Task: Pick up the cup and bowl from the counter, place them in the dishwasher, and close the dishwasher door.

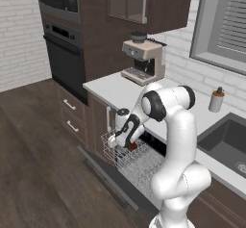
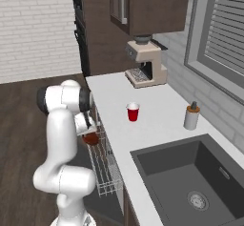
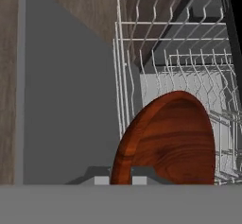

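Bowl (image 3: 172, 140): shallow, wood-like, reddish-brown; pinched on edge at its rim by the claw (image 3: 120, 176), above the dishwasher's wire rack (image 3: 165, 48). Likely rigid, light, smooth; rim grip suits. Cup (image 2: 133, 112) stands on tabletop (image 2: 157, 120).

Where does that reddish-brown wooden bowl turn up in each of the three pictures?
Left base view: bowl, a small sliver by the pincer, above the wire rack.
Right base view: bowl left of centre, beside the arm, at the rack's far end.
Hand view: bowl lower centre, on edge, large.
Shared landmark: the rack.
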{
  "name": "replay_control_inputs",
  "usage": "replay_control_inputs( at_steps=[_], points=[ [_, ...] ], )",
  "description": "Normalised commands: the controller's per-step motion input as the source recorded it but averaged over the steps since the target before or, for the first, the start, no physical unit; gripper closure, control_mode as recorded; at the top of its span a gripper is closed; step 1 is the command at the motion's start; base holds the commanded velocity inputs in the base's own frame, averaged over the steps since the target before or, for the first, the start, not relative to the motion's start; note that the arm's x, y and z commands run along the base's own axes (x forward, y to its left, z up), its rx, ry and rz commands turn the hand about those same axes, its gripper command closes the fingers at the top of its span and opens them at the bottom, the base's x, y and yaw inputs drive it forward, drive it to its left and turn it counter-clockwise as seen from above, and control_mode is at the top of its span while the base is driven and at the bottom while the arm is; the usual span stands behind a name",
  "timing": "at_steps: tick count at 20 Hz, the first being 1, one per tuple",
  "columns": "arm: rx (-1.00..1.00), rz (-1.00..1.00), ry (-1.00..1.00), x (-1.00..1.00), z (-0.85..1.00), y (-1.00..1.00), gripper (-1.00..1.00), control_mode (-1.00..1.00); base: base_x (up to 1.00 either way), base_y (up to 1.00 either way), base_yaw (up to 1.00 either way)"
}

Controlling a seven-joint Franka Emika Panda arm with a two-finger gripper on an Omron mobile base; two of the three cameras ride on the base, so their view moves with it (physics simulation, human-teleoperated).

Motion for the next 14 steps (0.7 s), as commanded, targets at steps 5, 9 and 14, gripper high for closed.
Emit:
replay_control_inputs(
  at_steps=[5,9,14],
  points=[
    [-0.06,0.0,-0.01,0.49,-0.46,0.01,1.0,-1.0,0.0,0.0,0.0],
    [-0.06,0.0,-0.04,0.46,-0.56,0.11,1.0,-1.0,0.0,0.0,0.0],
    [-0.06,0.0,-0.05,0.5,-0.56,0.06,1.0,-1.0,0.0,0.0,0.0]
  ],
)
